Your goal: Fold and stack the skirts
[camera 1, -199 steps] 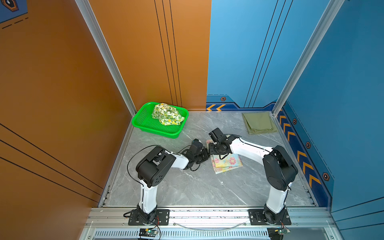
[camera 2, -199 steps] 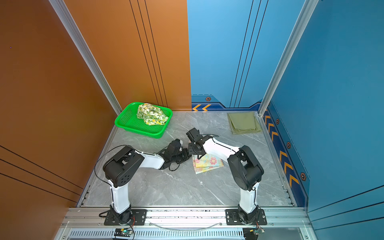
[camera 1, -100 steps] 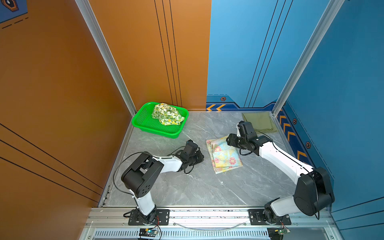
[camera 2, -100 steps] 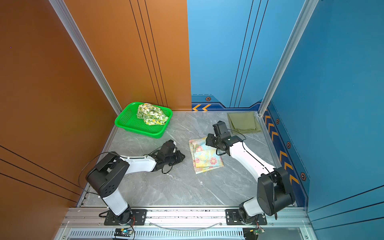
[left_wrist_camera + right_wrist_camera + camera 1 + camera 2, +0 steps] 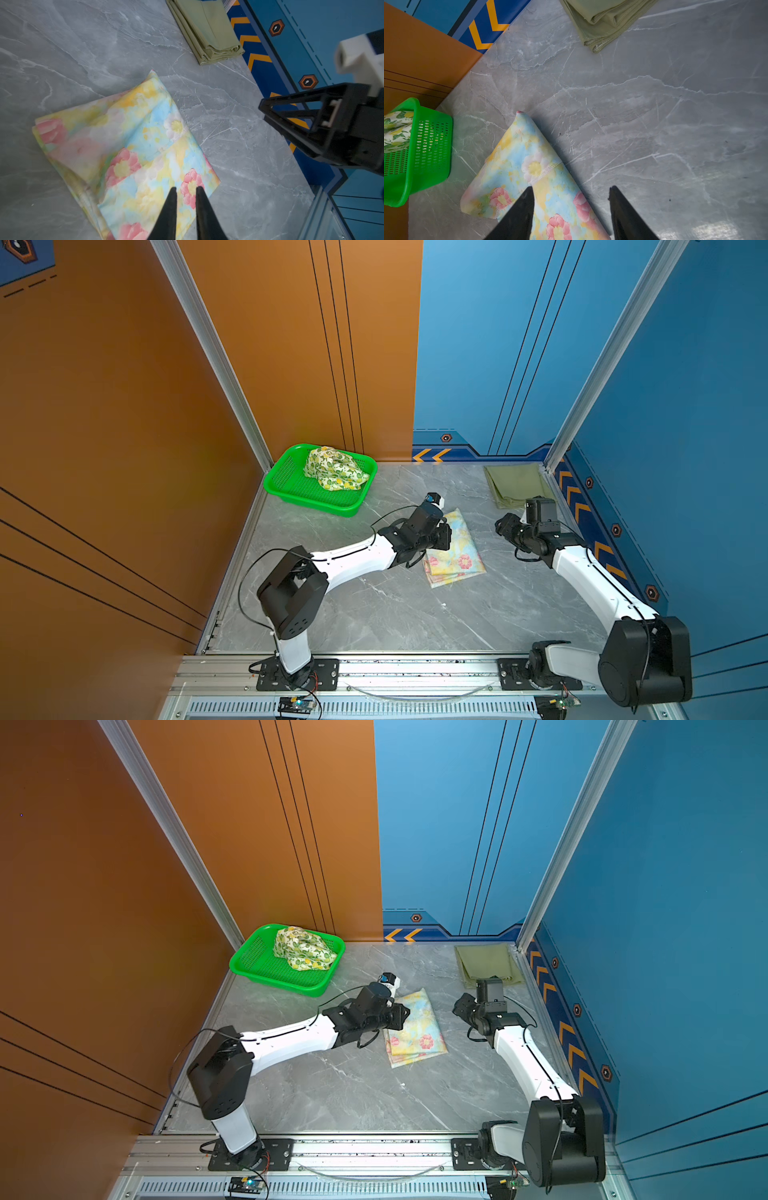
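Note:
The pastel blue-yellow skirt with pink flowers (image 5: 457, 556) (image 5: 417, 1031) lies folded flat on the grey floor in the middle. My left gripper (image 5: 446, 537) (image 5: 186, 188) hovers over its left edge, its jaws a narrow gap apart with nothing between them. Off the skirt's right side, my right gripper (image 5: 500, 526) (image 5: 571, 188) stands half open and empty. The olive-green skirt (image 5: 515, 485) (image 5: 207, 31) (image 5: 602, 20) lies folded in the back right corner. The lemon-print skirt (image 5: 334, 468) (image 5: 303, 948) sits bunched in the basket.
The bright green perforated basket (image 5: 316, 497) (image 5: 425, 145) stands at the back left against the orange wall. Blue walls with orange chevrons close the right side and back. The aluminium rail with both arm bases runs along the front.
The right arm has swung away to the right of the floral skirt. The left gripper drew back left, then came over the skirt's left edge and opened a little.

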`<state>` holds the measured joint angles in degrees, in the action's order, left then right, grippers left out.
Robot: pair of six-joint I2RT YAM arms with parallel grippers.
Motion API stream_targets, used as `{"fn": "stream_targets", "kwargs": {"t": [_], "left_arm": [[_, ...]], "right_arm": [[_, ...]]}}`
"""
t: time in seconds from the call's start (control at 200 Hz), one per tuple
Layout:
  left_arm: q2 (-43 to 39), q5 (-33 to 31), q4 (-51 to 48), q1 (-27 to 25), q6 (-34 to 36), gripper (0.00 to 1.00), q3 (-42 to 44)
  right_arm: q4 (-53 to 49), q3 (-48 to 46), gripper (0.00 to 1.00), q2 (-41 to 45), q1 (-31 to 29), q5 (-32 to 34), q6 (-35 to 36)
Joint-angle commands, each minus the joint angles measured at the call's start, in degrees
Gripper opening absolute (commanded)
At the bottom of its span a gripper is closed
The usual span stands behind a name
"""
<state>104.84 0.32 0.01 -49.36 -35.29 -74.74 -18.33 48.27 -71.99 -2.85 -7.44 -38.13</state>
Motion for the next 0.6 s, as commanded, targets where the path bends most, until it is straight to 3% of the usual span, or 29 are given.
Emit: {"fn": "stream_targets", "kwargs": {"t": [0.0, 0.26, 0.596], "left_arm": [[6.4, 1.8, -5.6, 0.7, 3.5, 0.19, -5.4], [12.4, 7.8, -2.3, 8.2, 3.0, 0.19, -7.5], [16.9, 13.3, 7.5, 14.2, -1.2, 0.19, 2.1]], "right_arm": [[1.4, -1.2, 0.59, 1.0, 1.1, -2.0, -1.2], [-0.5, -0.3, 0.58, 0.6, -1.3, 1.1, 1.6], [-2.3, 8.0, 0.58, -8.7, -12.0, 7.7, 7.3]]}}
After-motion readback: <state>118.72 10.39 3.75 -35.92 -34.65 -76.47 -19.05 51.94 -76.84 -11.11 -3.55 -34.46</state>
